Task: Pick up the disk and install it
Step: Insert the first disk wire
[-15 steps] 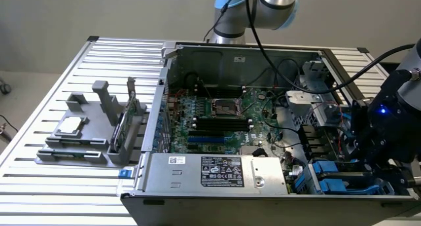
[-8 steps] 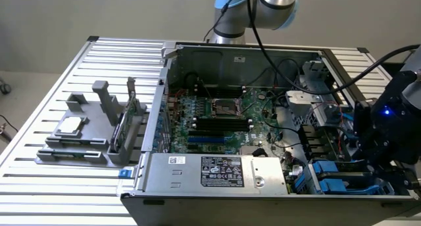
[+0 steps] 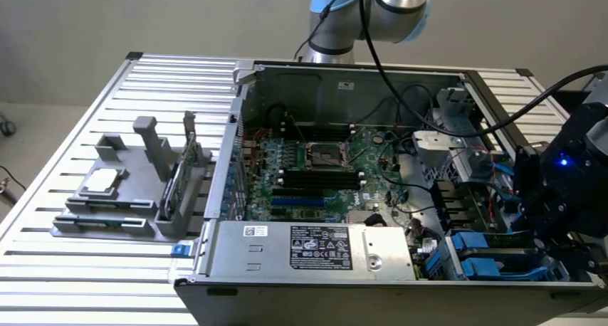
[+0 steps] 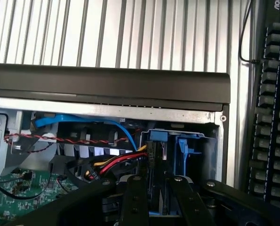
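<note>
The disk (image 4: 157, 141) appears edge-on in the wrist view as a thin dark slab with a blue carrier frame at its far end. It stands between my two fingers (image 4: 136, 197). My gripper (image 4: 157, 181) is shut on it. The disk points down into the drive bay at the case's corner, beside another blue carrier (image 4: 184, 146). In the exterior view my gripper (image 3: 559, 233) hangs over the blue drive bays (image 3: 480, 258) at the view's lower right, and its black body hides the disk.
The open computer case (image 3: 238, 127) lies on a slatted metal table, with the motherboard (image 3: 323, 169) and a silver power supply (image 3: 314, 248) inside. Red, yellow and blue cables (image 4: 116, 162) run beside the bay. A grey fixture (image 3: 124, 198) stands outside the case. A keyboard (image 4: 271, 103) lies nearby.
</note>
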Robot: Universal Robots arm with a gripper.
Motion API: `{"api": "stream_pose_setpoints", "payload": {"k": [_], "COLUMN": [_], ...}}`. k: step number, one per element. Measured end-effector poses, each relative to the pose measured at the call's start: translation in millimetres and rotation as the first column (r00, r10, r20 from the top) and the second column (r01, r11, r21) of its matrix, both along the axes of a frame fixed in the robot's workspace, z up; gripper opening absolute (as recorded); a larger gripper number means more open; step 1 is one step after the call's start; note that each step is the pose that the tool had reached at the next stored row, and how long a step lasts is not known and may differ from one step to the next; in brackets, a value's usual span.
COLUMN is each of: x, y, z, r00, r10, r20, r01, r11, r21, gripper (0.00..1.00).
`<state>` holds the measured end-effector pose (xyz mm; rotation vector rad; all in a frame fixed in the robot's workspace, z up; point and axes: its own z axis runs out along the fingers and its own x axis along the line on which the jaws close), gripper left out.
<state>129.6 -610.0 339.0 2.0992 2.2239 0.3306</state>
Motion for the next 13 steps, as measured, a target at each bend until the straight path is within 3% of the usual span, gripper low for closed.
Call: {"api": "stream_pose_setpoints", "payload": {"k": [7, 9, 10, 13], "x": [0.4, 0.4, 0.4, 0.2], "y": [0.0, 0.0, 0.0, -0.1], "z": [0.0, 0.0, 0.0, 0.3], "r00": [1.0, 1.0, 1.0, 1.0], "r10": [0.0, 0.0, 0.0, 0.0], "r20": [0.0, -0.0001, 0.0, 0.0001], "r01": [0.0, 0.0, 0.0, 0.0], "r11": [1.0, 1.0, 1.0, 1.0], "r21": [0.0, 0.0002, 0.0, 0.0001], "gripper": [0.25, 0.23, 0.17, 0.16]}}
